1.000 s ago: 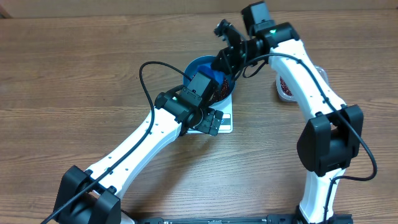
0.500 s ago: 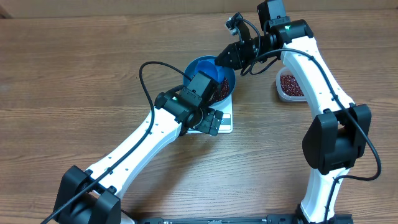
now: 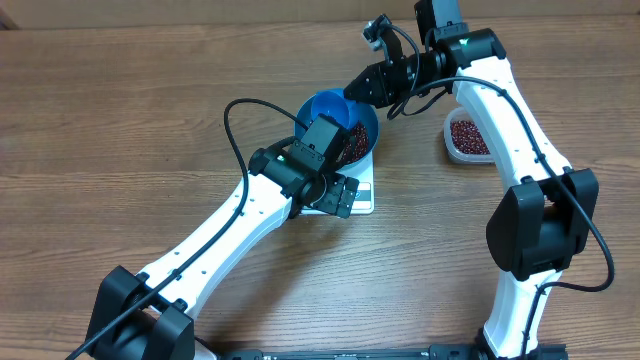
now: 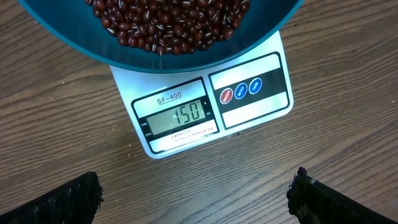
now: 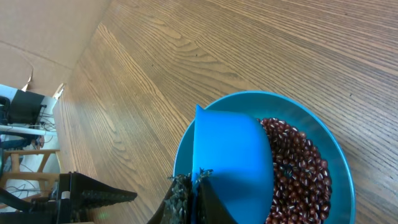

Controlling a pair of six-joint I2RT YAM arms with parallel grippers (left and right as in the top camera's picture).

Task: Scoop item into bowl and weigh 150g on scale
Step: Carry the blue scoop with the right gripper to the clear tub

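So the blue bowl (image 4: 186, 37) of beans (image 4: 171, 22) is sitting on the white scale (image 4: 211, 102), display reading 150. Left gripper (image 4: 196, 196) is hanging wide open and empty just near of it. Right gripper (image 5: 193, 196) is clamping tight on what looks like the small blue scoop (image 5: 230, 162), over the bowl's far rim

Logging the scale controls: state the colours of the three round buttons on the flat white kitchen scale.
One red and two blue buttons on a dark strip of the flat white kitchen scale, clearest in the left wrist view.
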